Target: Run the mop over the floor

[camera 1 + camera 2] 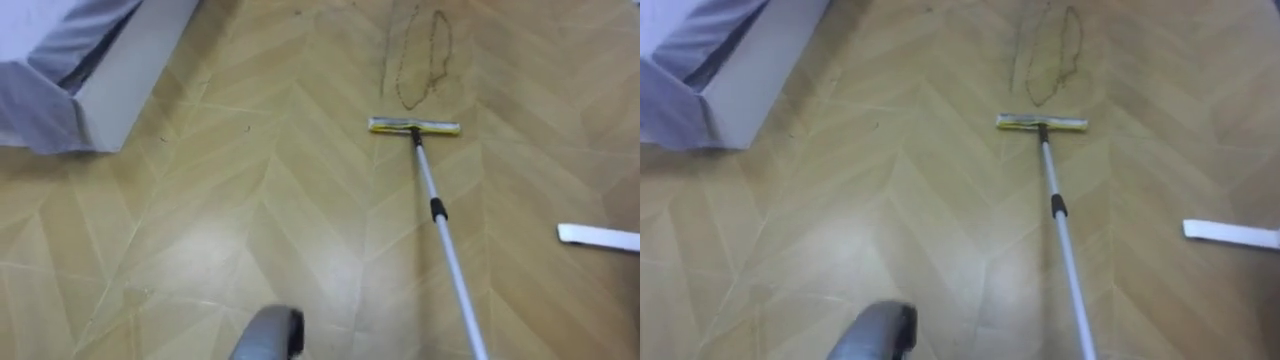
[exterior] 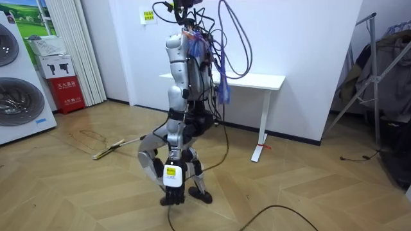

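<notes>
Reaching low in front of the bent-kneed robot, the right robot hand (image 2: pixel 144 139) seems to meet the upper end of the pole (image 1: pixel 447 247). It is too small in the room view to show its fingers, so I cannot tell whether they are curled round the pole or spread. The left robot hand (image 2: pixel 149 162) hangs just below it, nearer the legs, and I cannot tell whether its fingers are straight or curled either. In the eye views a grey rounded part of the robot's leg shows at the bottom edge, well apart from the pole.

From the hands the mop runs forward across the wooden floor (image 1: pixel 250 220). Its yellow mop head (image 1: pixel 414 127) lies flat on the boards in the open middle of the floor. Just beyond it, not touching, is a thin dark looping line (image 1: pixel 422 62), either a mark or a cord. A white flat bar (image 1: pixel 598 237) lies toward the floor's right side, and a white block draped with pale cloth (image 1: pixel 70 70) stands at the far left.

No wiped or wet streak shows, and the line looks intact. The mopping seems at an early stage, with that patch and most of the floor left.
</notes>
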### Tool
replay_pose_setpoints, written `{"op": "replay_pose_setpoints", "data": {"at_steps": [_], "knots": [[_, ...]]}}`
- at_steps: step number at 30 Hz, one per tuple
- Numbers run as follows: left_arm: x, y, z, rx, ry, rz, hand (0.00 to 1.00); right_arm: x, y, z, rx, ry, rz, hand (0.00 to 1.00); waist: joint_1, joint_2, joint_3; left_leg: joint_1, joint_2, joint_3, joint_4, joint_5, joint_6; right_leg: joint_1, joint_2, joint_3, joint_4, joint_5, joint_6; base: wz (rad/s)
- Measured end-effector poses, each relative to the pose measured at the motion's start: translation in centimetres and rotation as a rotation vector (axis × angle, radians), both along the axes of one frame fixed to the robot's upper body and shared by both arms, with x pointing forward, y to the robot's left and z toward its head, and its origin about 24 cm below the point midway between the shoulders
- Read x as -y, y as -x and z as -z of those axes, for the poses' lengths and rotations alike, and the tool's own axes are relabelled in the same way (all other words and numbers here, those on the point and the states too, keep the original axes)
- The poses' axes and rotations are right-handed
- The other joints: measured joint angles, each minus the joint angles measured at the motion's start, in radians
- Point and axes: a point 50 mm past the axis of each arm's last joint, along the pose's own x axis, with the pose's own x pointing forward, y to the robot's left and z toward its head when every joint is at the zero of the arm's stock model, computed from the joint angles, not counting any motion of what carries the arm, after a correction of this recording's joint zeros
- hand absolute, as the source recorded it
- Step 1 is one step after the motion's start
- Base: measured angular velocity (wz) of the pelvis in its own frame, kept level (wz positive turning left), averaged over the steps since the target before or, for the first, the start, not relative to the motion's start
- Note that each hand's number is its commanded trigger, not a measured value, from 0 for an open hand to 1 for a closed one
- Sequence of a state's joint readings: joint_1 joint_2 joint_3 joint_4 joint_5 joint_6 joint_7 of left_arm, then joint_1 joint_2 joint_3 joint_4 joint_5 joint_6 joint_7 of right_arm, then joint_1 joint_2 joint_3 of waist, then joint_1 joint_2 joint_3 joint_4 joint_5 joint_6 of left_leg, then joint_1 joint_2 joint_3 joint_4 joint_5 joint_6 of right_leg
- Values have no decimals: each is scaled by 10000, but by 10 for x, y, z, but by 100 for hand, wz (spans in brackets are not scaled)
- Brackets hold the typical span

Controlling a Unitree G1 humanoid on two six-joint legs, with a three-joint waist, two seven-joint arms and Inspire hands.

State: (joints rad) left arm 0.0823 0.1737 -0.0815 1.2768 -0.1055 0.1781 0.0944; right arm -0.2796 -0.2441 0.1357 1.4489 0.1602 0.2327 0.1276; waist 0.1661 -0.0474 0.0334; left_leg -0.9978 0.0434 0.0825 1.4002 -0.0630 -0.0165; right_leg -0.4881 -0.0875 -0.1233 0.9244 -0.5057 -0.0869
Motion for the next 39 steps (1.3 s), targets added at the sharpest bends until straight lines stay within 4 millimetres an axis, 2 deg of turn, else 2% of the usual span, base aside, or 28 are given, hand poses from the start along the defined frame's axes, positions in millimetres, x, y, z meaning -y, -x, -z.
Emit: {"op": "replay_pose_setpoints", "data": {"at_steps": [1,3,5,6,7,8,9,10,11,13,16,17,19,21,23,25,26,27,29,30,31,32,33,34,35,36,38,39], "knots": [[0,0,0,17,61,22,0,0,-4,-1,128,-77,24,100,2,47,-1,186,-43,-42,-831,-129,-26,11,-15,-32,-47,-24,47,-20],[-1,1,0,-12,351,97,0,4,-7,-4,258,-274,205,100,0,321,-119,1467,-28,-52,-4519,-485,20,27,-37,-412,-232,-123,236,-12],[0,-1,0,-41,538,283,0,12,3,-3,88,-209,370,100,-52,591,-205,2316,-54,-34,-5999,-678,124,16,-211,-716,-231,-217,410,-4],[0,-5,0,9,575,340,0,14,8,-3,-6,-185,517,100,-102,640,-187,2419,-201,-18,-6251,-1046,667,-25,-303,-719,-193,-226,390,27],[-1,-9,-1,37,635,373,0,20,21,-1,-159,-154,948,100,-283,615,-196,2402,-590,91,-6373,-1235,866,-140,-690,-669,-67,-270,668,41],[1,-15,-1,171,702,430,0,30,28,-3,-201,-47,1168,100,-408,619,-197,2348,-976,152,-6354,-1471,1158,-466,-849,-315,457,-242,792,48],[3,-21,-1,332,745,490,0,40,42,-4,-612,300,1323,100,-451,751,-211,2361,-1302,131,-6224,-1728,1323,-970,-921,206,1332,224,882,31],[4,-23,-1,396,758,506,0,44,53,-3,-932,483,1359,100,-466,865,-261,2371,-1421,65,-6130,-1855,1416,-1231,-912,437,1838,594,918,29],[3,-24,-1,480,671,523,0,44,74,0,-1569,761,1466,100,-481,1033,-349,2442,-1619,-103,-5991,-2133,1521,-1718,-818,850,2709,1200,1049,26],[1,-31,-3,708,409,575,0,34,96,7,-2275,799,1603,100,-563,1148,-307,2576,-1688,-147,-6005,-2347,1625,-2540,-649,977,2882,1192,1140,21],[5,-33,-3,790,295,677,0,13,116,16,-2814,552,1803,100,-883,1264,-231,2749,-1777,-293,-6042,-2693,1651,-3445,-335,903,751,1244,1110,16],[8,-33,-2,748,358,717,0,7,119,18,-2898,497,1813,100,-903,1223,-207,2796,-1784,-292,-5975,-2923,1608,-3597,-268,846,-435,1543,983,0],[13,-32,0,691,468,805,0,6,123,19,-3035,582,1928,100,-890,1238,-191,2830,-1759,-557,-5648,-3343,1440,-3547,-122,647,-638,2050,762,2],[12,-30,-1,541,445,703,0,9,111,17,-2948,739,1940,100,-739,1117,-138,2963,-1655,-610,-4985,-3643,1094,-3244,-135,399,-178,1577,476,3],[10,-29,-1,466,402,669,0,20,89,11,-2623,1058,1764,100,-564,1033,-134,2692,-1378,-480,-3784,-3651,964,-3093,38,403,225,1000,306,-11],[6,-28,-2,484,312,480,0,35,53,-1,-1875,1497,1488,100,-262,787,-78,2247,-1069,-329,-2482,-3352,487,-3032,192,451,645,578,212,-29],[2,-28,-3,480,205,554,0,42,24,-11,-1142,1725,1265,100,-218,689,-82,1926,-955,-303,-1757,-2906,272,-2952,234,454,821,369,124,-5],[0,-28,-3,471,128,575,0,44,10,-15,-814,1819,1142,100,-219,529,-57,1736,-903,-262,-1526,-2777,219,-2934,244,486,879,272,111,12],[-10,-29,-6,549,-136,643,0,49,-32,-33,543,1931,879,100,-15,368,-23,1089,-696,-372,-2699,-3003,320,-2706,479,632,773,138,160,12],[-12,-29,-6,555,-179,650,0,49,-40,-36,888,1883,882,100,40,272,28,948,-706,-415,-3316,-2994,310,-2637,506,695,707,96,184,0],[-12,-23,-6,433,-174,640,0,49,-51,-41,1331,1741,956,100,164,268,8,687,-732,-617,-4626,-2789,185,-2398,553,694,490,4,254,4],[-12,-17,-5,282,-62,607,0,47,-51,-41,1401,1613,1062,100,239,297,10,633,-736,-670,-5417,-2083,368,-1991,525,716,307,-203,376,13],[-12,-14,-5,188,16,604,0,47,-47,-39,1300,1538,1132,100,251,317,-27,703,-767,-655,-5497,-1919,440,-1774,520,792,234,-333,463,32],[-11,-8,-4,41,151,580,0,48,-34,-32,1070,1313,1501,100,215,375,-115,950,-781,-442,-5423,-1968,869,-1464,488,932,123,-586,673,48],[-10,-9,-4,76,261,596,0,48,-16,-25,763,1092,1942,100,208,379,-127,1137,-854,-185,-5390,-2153,1117,-1289,275,943,260,-637,753,55],[-8,-12,-4,158,359,618,0,49,4,-18,333,985,2243,100,217,402,-126,1342,-968,48,-5393,-2343,1362,-1285,100,942,635,-471,1045,38],[-3,-15,-3,248,445,711,0,53,39,-10,-587,1162,2575,100,177,532,-166,1689,-1138,266,-5438,-2657,1567,-1378,-136,1060,1285,23,1359,12],[-1,-16,-2,287,455,779,0,53,50,-8,-907,1272,2618,100,145,590,-162,1828,-1207,258,-5487,-2774,1604,-1445,-177,1098,1553,267,1385,0]]}}
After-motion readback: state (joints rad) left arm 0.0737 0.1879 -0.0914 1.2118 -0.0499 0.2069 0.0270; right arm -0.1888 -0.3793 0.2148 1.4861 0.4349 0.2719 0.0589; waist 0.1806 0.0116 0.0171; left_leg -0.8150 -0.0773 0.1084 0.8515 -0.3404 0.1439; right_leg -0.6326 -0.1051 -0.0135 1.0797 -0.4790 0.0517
